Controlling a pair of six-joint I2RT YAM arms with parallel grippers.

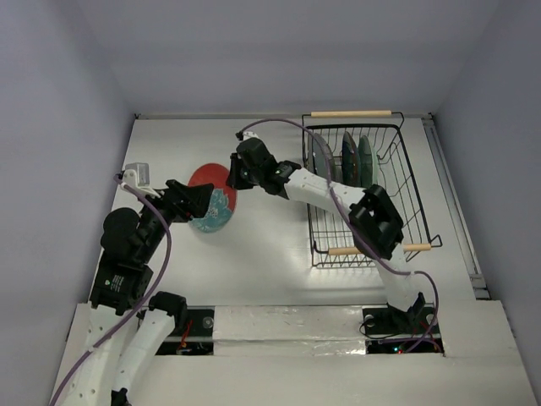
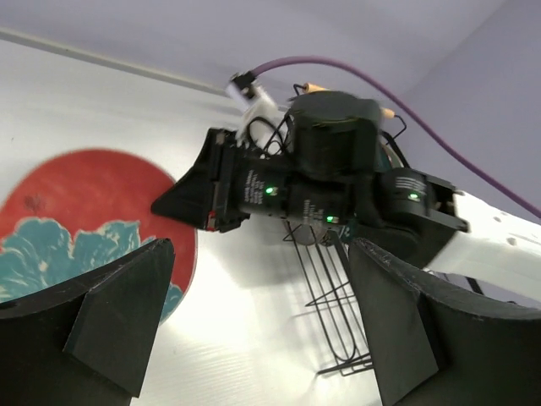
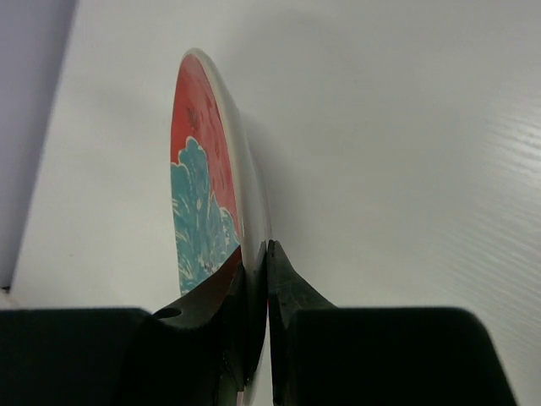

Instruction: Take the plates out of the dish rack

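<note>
The red plate with teal flowers [image 1: 213, 196] is left of the dish rack [image 1: 412, 196], low over the table. My right gripper [image 1: 237, 176] is shut on its far rim; in the right wrist view the plate [image 3: 201, 161] is edge-on with both fingers [image 3: 267, 254] pinched on its rim. My left gripper [image 1: 196, 205] is open and empty at the plate's near-left edge. In the left wrist view the plate [image 2: 89, 199] lies just behind my left finger [image 2: 118, 309]. Three more plates [image 1: 345, 156] stand upright in the rack's far half.
The rack has wooden handles at its far end [image 1: 351, 113] and near end [image 1: 380, 249]. The right arm [image 1: 376, 222] reaches across the rack's near-right part and out over its left side. A small grey camera [image 1: 138, 175] sits on the left arm's wrist. Rack wires [image 2: 338, 292] show between my left fingers.
</note>
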